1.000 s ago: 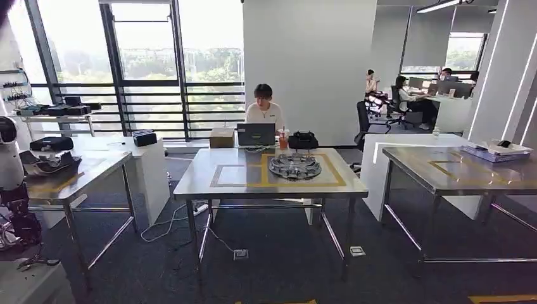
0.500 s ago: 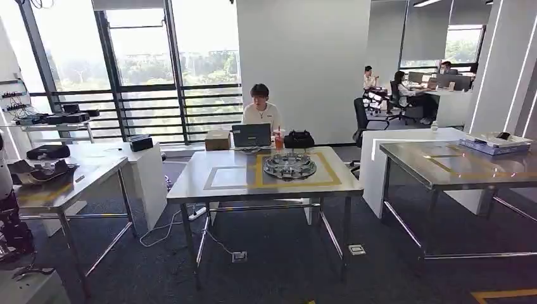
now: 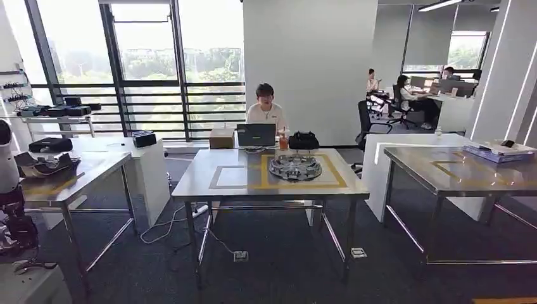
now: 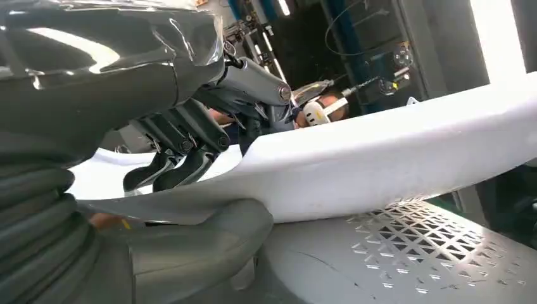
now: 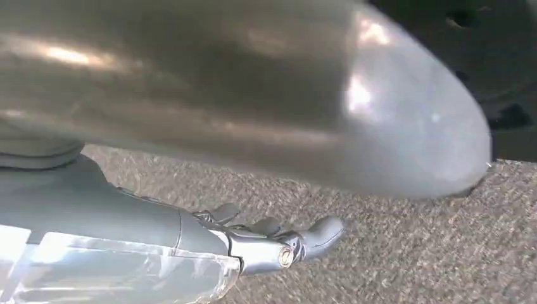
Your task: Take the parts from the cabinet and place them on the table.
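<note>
Part (image 4: 392, 158): a white moulded panel, held in the left hand (image 4: 183, 158), dark fingers (image 4: 168, 171) over its top face and thumb (image 4: 190, 253) under the edge. So it looks off the cabinet already and not yet on the table (image 3: 269, 180). Right hand (image 5: 278, 244) hangs over carpet with nothing in it, fingers loosely curled; can't tell how tightly.

Risks, my read:
- Grip sits near one edge of a long panel, so walking sway could lever it out of the hand.
- Far end sticks out wide and could clip a table leg on approach.
- Target table already carries a round metal tray of parts (image 3: 295, 167) inside the yellow tape outline (image 3: 304, 183) (the free taped square is beside it), so a careless set-down lands on the tray.

Around: person (image 3: 266, 111) at a laptop (image 3: 256, 134) behind the table, drink cup (image 3: 283, 140) and black bag (image 3: 303, 140) on the far edge. Cable and floor sockets (image 3: 240, 255) under the table are trip hazards. Side tables left (image 3: 69, 177) and right (image 3: 456, 171).
</note>
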Motion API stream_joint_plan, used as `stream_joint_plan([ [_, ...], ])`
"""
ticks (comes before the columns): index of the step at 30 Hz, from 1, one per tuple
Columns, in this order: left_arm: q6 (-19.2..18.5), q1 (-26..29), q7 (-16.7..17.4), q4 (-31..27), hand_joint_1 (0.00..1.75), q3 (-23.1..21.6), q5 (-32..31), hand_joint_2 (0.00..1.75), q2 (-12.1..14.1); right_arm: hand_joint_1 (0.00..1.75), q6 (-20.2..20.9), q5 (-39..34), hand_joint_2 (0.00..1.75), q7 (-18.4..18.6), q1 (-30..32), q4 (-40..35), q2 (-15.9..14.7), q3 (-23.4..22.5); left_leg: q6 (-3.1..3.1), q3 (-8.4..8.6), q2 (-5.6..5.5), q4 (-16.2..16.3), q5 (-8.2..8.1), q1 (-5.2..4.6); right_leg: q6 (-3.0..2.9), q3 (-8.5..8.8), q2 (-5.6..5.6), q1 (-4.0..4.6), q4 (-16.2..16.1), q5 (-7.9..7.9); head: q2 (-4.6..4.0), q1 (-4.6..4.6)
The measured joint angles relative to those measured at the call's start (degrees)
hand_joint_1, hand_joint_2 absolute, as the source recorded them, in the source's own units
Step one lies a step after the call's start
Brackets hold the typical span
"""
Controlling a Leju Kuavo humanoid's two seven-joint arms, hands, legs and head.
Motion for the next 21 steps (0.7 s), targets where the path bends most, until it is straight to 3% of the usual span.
stream_joint_plan([
  [1, 0.00, 0.00, 0.00, 0.11, 1.75, -0.13, 0.00, 1.75, 0.00, 0.00, 0.00, -0.06, 0.00, 0.00, -0.01, 0.00, 0.00, -0.02, -0.18, 0.03, -0.11, 0.25, -0.22, 0.08, 0.78, 1.86, 0.00, -0.23, -3.99, 2.05, 0.00, 0.04],
  [3, 0.00, -0.04, 0.00, 0.17, 1.75, -0.15, 0.00, 1.75, 0.00, 0.00, -0.02, -0.13, 0.00, 0.02, -0.06, 0.00, -0.07, -0.09, -0.89, -0.17, -0.20, 1.64, -1.15, 0.28, 2.08, 7.52, -0.05, -0.77, -15.30, 6.37, 0.00, 0.15],
  [5, 0.00, -0.17, 0.00, 0.19, 1.75, -0.15, 0.00, 1.75, -0.02, 0.00, -0.04, -0.15, 0.00, 0.09, -0.08, -0.02, 0.06, -0.13, -1.52, -0.67, -0.19, 2.89, -2.15, -0.27, 0.49, 7.81, 0.21, -0.54, -15.77, 5.93, 0.00, 0.24],
  [7, 0.00, -0.20, -0.04, 0.22, 1.75, -0.11, 0.09, 1.75, -0.02, 0.00, -0.04, -0.24, 0.00, 0.09, -0.17, -0.02, 0.07, -0.20, -1.61, -0.66, -0.14, 2.75, -2.15, -0.23, -0.37, 7.71, 0.19, -0.22, -15.30, 5.75, 0.00, 0.20],
  [8, -0.02, -0.18, -0.09, 0.24, 1.75, -0.15, 0.15, 1.75, 0.00, 0.00, -0.04, -0.28, 0.00, 0.09, -0.19, 0.00, 0.13, -0.24, -1.70, -0.70, -0.10, 3.04, -2.37, -0.03, -0.63, 7.72, 0.22, -0.55, -15.34, 5.76, 0.00, 0.04],
  [10, -0.02, -0.28, -0.20, 0.24, 1.75, -0.11, 0.26, 1.75, 0.00, 0.00, -0.04, -0.31, 0.00, 0.09, -0.05, 0.00, 0.24, -0.30, -2.50, -1.76, -0.03, 5.44, -4.16, 0.27, -1.20, 7.99, 0.22, -0.79, -15.43, 5.72, 0.00, -0.15],
  [13, -0.02, -0.16, -0.22, 0.24, 1.75, -0.11, 0.35, 1.75, 0.04, 0.00, -0.04, -0.31, 0.00, 0.04, -0.07, 0.00, 0.22, -0.33, -3.23, -8.51, 0.00, 18.78, -10.00, 0.75, -1.56, 7.89, 0.21, -0.61, -15.42, 5.50, 0.00, -0.31],
  [14, -0.02, -0.15, -0.24, 0.24, 1.75, -0.13, 0.37, 1.75, 0.07, 0.00, -0.04, -0.31, 0.00, 0.04, -0.04, 0.00, 0.22, -0.33, -3.23, -10.06, 0.01, 21.37, -10.33, 0.83, -1.62, 7.90, 0.21, -0.50, -15.42, 5.46, 0.02, -0.31],
  [15, -0.02, -0.14, -0.24, 0.24, 1.75, -0.13, 0.37, 1.75, 0.09, 0.00, -0.04, -0.28, 0.00, 0.04, -0.03, 0.00, 0.22, -0.31, -3.07, -10.24, 0.02, 21.12, -9.37, 0.83, -1.62, 8.01, 0.22, -0.39, -15.42, 5.43, 0.00, -0.31],
  [16, 0.00, -0.16, -0.22, 0.24, 1.75, -0.13, 0.41, 1.75, 0.07, 0.00, -0.04, -0.28, 0.00, 0.04, -0.06, 0.00, 0.24, -0.31, -2.74, -8.96, 0.01, 17.93, -6.99, 0.79, -1.72, 8.18, 0.26, -0.22, -15.42, 5.34, 0.02, -0.35],
  [18, 0.02, -0.21, -0.22, 0.22, 1.75, -0.11, 0.44, 1.75, 0.07, 0.00, -0.07, -0.28, 0.00, 0.04, -0.07, 0.00, 0.28, -0.31, -1.40, -4.01, 0.01, 7.51, -1.57, 0.39, -1.75, 8.72, 0.37, 0.16, -15.47, 5.13, 0.00, -0.39],
  [19, 0.04, -0.25, -0.22, 0.22, 1.75, -0.09, 0.44, 1.75, 0.07, 0.00, -0.07, -0.28, 0.00, 0.04, -0.07, 0.00, 0.76, -0.31, -0.45, -2.38, 0.15, 4.15, -1.32, -0.09, -1.71, 8.76, 0.38, -0.11, -15.51, 5.07, 0.00, -0.29],
  [20, 0.07, -0.26, -0.22, 0.22, 1.75, -0.07, 0.44, 1.75, 0.05, 0.00, -0.09, -0.28, 0.00, 0.09, -0.13, 0.00, 0.70, -0.31, -0.28, -2.24, 0.54, 3.55, -1.91, -0.28, -1.48, 8.55, 0.39, 0.32, -15.52, 5.02, 0.00, -0.15],
  [21, 0.07, -0.27, -0.22, 0.20, 1.75, -0.04, 0.44, 1.75, 0.04, 0.00, -0.09, -0.28, 0.00, 0.11, -0.14, 0.00, 0.63, -0.31, -0.27, -2.29, 0.48, 3.43, -1.95, -0.70, -1.12, 8.40, 0.30, -0.09, -15.57, 4.97, 0.04, -0.53],
])
